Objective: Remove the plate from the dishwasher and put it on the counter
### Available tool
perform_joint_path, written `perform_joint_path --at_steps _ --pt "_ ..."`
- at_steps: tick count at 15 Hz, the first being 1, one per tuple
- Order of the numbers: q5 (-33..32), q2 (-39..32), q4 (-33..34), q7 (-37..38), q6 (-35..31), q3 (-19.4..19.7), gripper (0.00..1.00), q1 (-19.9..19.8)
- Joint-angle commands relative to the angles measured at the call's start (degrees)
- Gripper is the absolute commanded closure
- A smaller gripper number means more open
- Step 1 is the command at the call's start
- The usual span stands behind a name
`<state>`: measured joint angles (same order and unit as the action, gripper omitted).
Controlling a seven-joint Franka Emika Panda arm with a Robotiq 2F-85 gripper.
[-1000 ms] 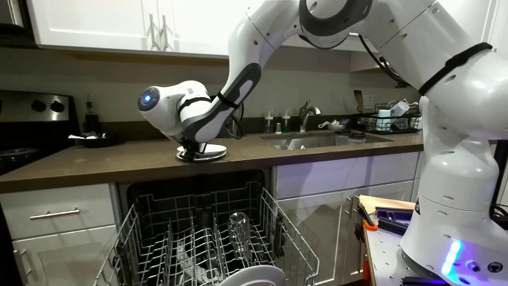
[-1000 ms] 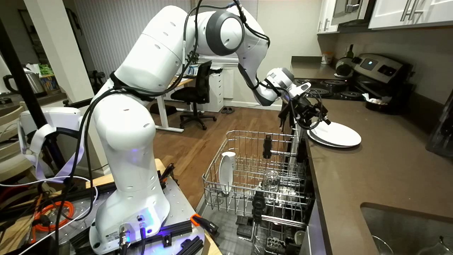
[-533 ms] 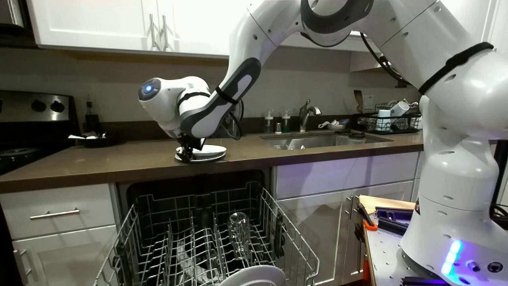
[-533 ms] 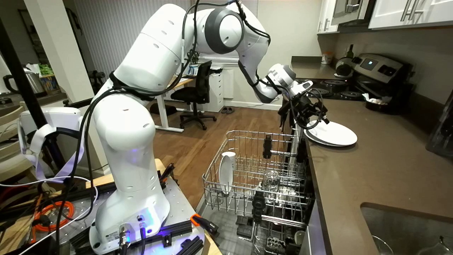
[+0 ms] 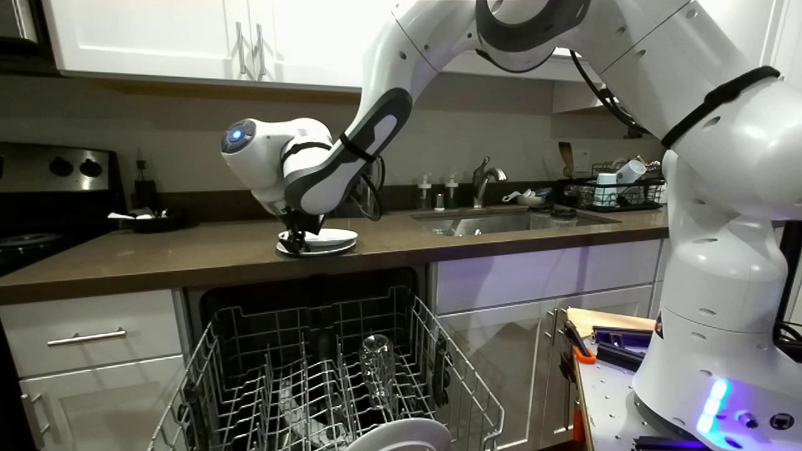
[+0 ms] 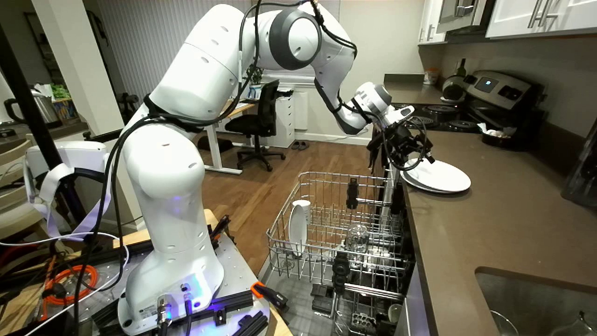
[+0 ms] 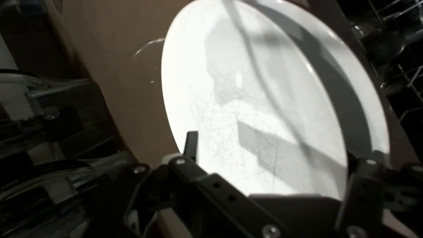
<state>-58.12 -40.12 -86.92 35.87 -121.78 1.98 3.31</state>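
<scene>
Claw (image 7: 284, 152) is hanging right at the edge of a two-plate stack, and it's released: fingers (image 7: 191, 145) spread well apart, one at either side of the stack going by the wrist view. Can't tell if either is touching a rim.

The white top plate (image 7: 244, 109) is right in front of the claw, sitting offset on the lower plate (image 7: 347, 89), whose rim pokes out toward the dishwasher (image 5: 369, 282). Both are on the brown surface (image 6: 513, 200), close to its front edge. Can't tell which of the two the job means tbh, but that's where they are.

Down below the claw, the dishwasher's open with the wire rack (image 6: 347, 175) out. A third plate (image 6: 297, 228) stands on edge in there, well apart from the claw, with a white cup-like thing (image 6: 303, 204) half hidden just beside it. There's a clear glass (image 5: 377, 369) in the same rack, nearer the claw.

Off to one side of the claw: black stove (image 6: 438, 117), plus a dark pan (image 5: 160, 225) with something white in it. Off the claw's other side: sink (image 6: 536, 284) and faucet (image 5: 480, 185).
</scene>
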Motion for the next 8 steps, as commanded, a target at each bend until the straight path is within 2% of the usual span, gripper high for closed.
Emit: perform_joint_path --at_steps 1,8 --pt "2.45 1.62 -0.96 -2.71 -0.98 0.58 0.12 -0.04" --pt "4.61 2.42 -1.26 -3.72 -1.63 0.56 0.14 0.01"
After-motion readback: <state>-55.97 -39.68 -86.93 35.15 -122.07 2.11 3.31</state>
